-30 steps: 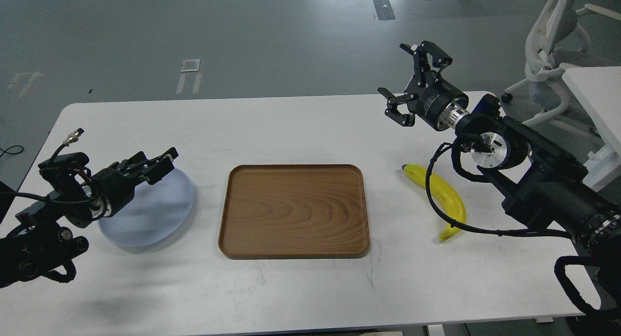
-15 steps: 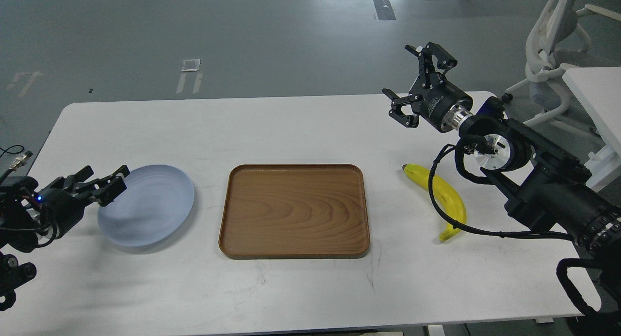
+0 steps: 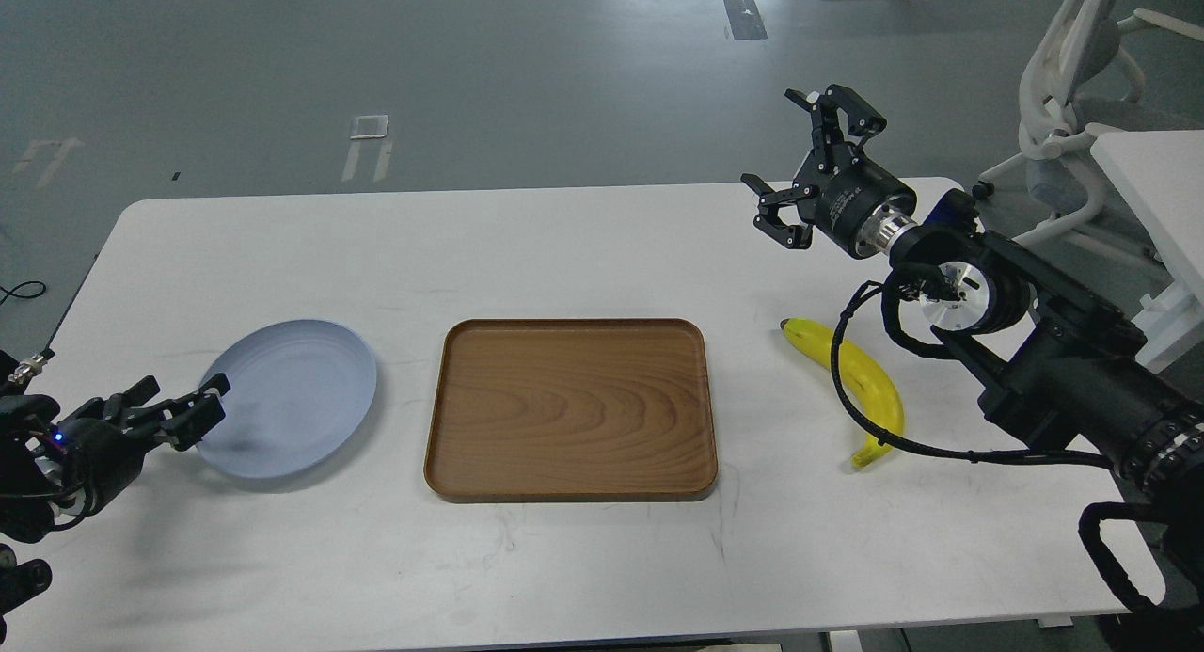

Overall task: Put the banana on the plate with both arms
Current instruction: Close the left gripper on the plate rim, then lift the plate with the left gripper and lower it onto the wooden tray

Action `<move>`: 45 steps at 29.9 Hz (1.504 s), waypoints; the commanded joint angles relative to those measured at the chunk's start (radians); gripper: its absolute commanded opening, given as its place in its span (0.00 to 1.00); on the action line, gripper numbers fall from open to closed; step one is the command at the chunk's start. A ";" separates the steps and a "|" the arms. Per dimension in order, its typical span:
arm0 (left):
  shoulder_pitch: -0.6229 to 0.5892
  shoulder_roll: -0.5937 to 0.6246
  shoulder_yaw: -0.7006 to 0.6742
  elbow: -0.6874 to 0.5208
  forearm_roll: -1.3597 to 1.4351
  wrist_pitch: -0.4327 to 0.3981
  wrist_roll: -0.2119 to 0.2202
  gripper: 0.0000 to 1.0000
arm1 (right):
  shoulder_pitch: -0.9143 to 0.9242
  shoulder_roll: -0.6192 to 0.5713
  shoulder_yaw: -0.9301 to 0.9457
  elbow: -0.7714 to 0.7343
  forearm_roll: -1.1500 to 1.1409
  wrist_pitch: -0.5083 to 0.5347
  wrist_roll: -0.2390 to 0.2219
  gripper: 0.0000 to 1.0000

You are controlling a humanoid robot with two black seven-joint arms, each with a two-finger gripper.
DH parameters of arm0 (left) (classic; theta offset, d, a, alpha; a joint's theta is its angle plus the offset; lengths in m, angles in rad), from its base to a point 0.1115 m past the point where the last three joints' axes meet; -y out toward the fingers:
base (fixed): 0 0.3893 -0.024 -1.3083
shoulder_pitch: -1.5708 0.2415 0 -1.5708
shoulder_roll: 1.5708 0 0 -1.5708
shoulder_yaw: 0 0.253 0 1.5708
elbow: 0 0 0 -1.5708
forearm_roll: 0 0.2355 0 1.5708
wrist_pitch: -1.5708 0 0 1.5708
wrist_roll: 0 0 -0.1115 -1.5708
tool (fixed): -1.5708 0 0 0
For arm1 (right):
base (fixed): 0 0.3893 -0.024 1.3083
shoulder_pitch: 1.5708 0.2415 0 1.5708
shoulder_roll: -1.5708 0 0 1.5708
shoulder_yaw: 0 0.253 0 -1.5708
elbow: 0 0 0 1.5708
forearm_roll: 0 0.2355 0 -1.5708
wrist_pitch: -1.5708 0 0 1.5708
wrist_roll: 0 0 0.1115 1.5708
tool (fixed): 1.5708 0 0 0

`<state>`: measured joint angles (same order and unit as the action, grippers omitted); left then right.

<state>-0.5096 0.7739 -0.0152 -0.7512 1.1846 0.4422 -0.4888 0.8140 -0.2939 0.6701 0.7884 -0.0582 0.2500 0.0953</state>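
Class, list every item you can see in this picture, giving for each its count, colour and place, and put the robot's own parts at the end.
table: one, white, fills the middle of the view
plate: one, pale blue, left part of the table
tray: one, brown wood, centre of the table, nothing on it
banana: one, yellow, on the table right of the tray
office chair: one, white, on the floor at far right
second table: one, white, partly seen at the right edge
left gripper: one, black, low beside the plate's left edge
right gripper: one, black, open, raised beyond the banana
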 commanded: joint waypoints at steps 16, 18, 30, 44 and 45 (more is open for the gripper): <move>0.011 -0.025 0.000 0.047 0.001 -0.010 0.000 0.50 | -0.004 -0.002 -0.001 0.000 0.000 0.000 0.000 1.00; 0.011 -0.025 0.000 0.047 0.001 -0.010 0.000 0.46 | -0.004 -0.002 -0.001 0.000 -0.002 -0.001 0.001 1.00; 0.013 -0.027 0.001 0.046 0.004 -0.005 0.000 0.20 | -0.004 -0.002 -0.001 0.000 0.000 -0.001 0.001 1.00; 0.013 -0.025 0.000 0.038 -0.005 -0.008 0.000 0.00 | -0.004 -0.002 0.000 0.000 0.000 -0.001 0.004 1.00; 0.002 -0.025 -0.002 0.033 -0.006 -0.011 0.000 0.00 | -0.004 -0.002 0.000 0.000 0.000 -0.001 0.004 1.00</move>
<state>-0.4922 0.7486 -0.0146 -0.7087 1.1850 0.4340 -0.4889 0.8099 -0.2961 0.6700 0.7884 -0.0585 0.2476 0.0993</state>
